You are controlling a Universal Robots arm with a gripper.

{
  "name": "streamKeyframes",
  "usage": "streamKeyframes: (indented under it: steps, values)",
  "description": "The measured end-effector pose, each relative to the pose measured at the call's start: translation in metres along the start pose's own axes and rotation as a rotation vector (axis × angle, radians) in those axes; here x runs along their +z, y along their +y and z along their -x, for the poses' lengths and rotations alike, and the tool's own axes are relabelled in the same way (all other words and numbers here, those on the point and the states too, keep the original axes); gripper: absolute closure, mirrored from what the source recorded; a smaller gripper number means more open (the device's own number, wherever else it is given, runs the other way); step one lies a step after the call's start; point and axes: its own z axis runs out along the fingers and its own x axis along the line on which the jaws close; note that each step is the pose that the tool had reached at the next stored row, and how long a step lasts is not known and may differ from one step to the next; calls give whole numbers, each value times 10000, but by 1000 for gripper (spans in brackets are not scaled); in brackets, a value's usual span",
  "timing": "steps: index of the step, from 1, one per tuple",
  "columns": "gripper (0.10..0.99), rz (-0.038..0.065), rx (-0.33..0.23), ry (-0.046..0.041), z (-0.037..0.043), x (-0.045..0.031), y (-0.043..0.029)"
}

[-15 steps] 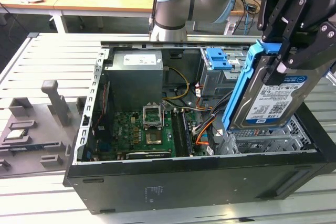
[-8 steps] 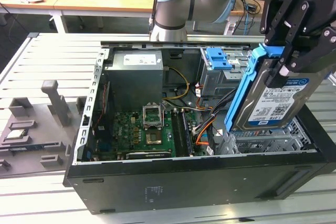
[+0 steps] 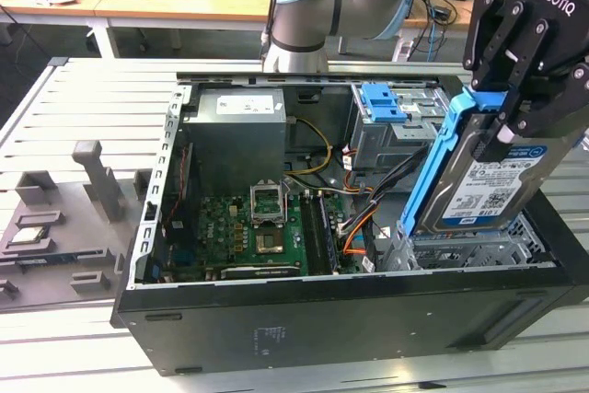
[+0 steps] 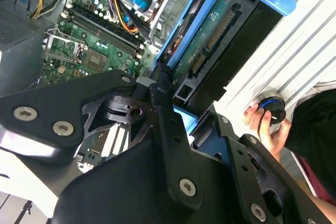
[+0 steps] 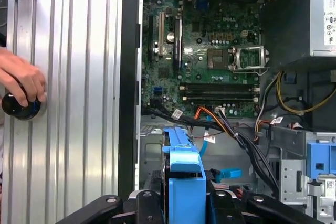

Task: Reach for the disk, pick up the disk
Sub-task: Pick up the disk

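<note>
Black pincer point(image 3: 517, 109) squeezed shut on the top end of the flat silver-grey metal disk with the white-and-blue label and blue plastic rail point(image 3: 479, 177). Held up in the air, over the metal drive cage point(image 3: 460, 250) at the exterior view's right end of the open black computer case point(image 3: 304, 324). Standing on end, long side running up and down, tipped a little so the bottom leans toward the exterior view's left. Hanging straight below the pincer, top end clamped between the fingers, bottom end still close above the cage. Seen end-on in the first wrist view, blue rail point(image 5: 185, 177) between the black fingers. A person's hand point(image 5: 22, 81) on a small black knob point(image 5: 20, 106) on the slatted metal table point(image 5: 79, 103), well apart from the disk
</note>
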Motion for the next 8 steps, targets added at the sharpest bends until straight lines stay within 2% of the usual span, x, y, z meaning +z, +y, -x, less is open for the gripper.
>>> streamKeyframes:
  steps: [8]
  values:
    - [718,8,1,41,103,77,-110]
